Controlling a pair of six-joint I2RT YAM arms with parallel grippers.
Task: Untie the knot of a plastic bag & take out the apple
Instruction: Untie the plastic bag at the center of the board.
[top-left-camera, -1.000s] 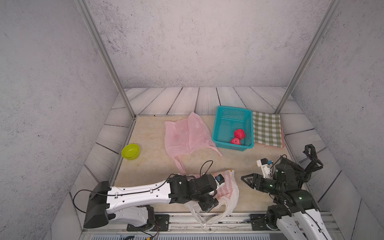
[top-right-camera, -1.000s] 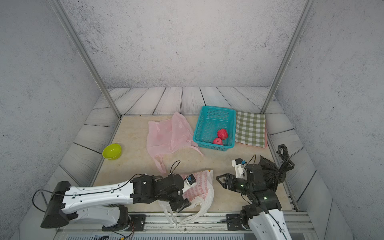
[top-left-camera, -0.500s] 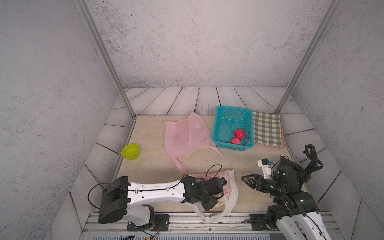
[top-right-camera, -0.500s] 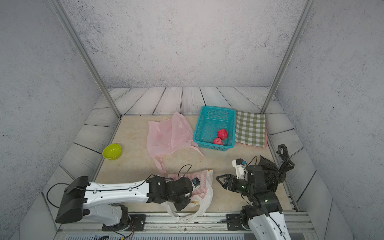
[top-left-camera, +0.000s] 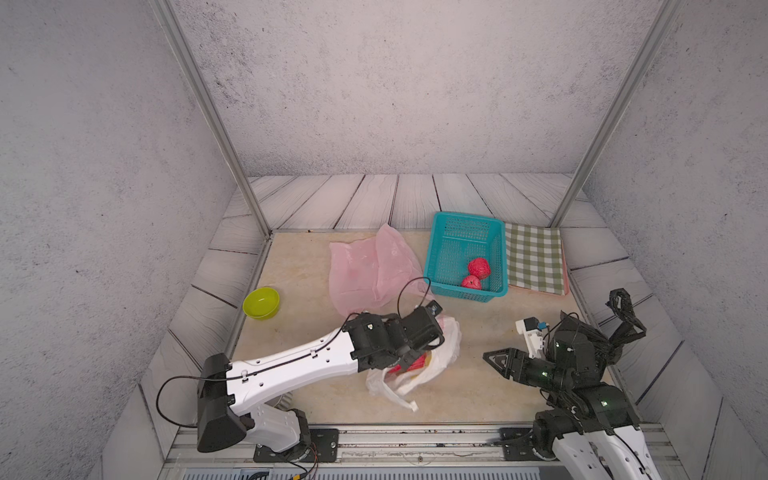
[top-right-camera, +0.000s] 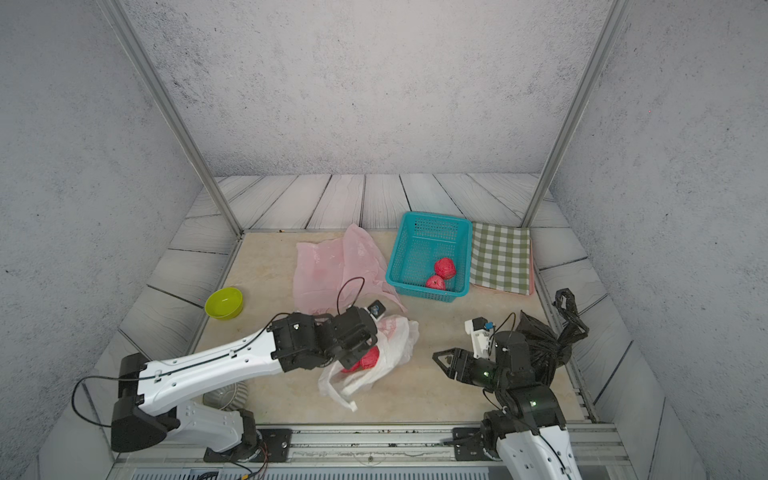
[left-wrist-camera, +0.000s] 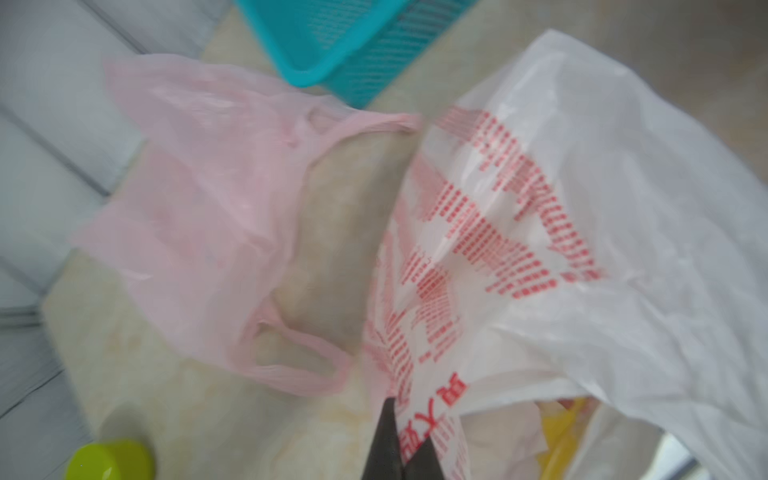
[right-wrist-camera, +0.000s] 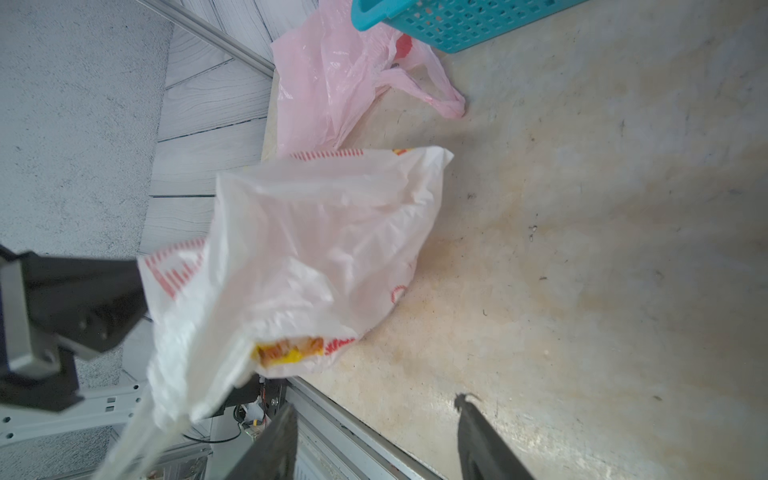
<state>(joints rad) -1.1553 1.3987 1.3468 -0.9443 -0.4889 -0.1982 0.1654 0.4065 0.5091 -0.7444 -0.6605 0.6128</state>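
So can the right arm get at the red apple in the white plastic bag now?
Probably not yet. The open right gripper faces the wall of the white plastic bag, and the red apple lies behind it, under the left gripper pinching the bag's edge.

The beige tabletop (top-left-camera: 478, 332) carries a flattened pink bag (top-left-camera: 365, 270) just beside a teal basket (top-left-camera: 465, 293), with a checked cloth (top-left-camera: 534, 259) at the basket's other side. A green bowl (top-left-camera: 261, 302) sits at the left edge. A white printed bag (top-left-camera: 446, 345) rests partly near the front, and a black bag (top-right-camera: 540, 345) lies at the right.
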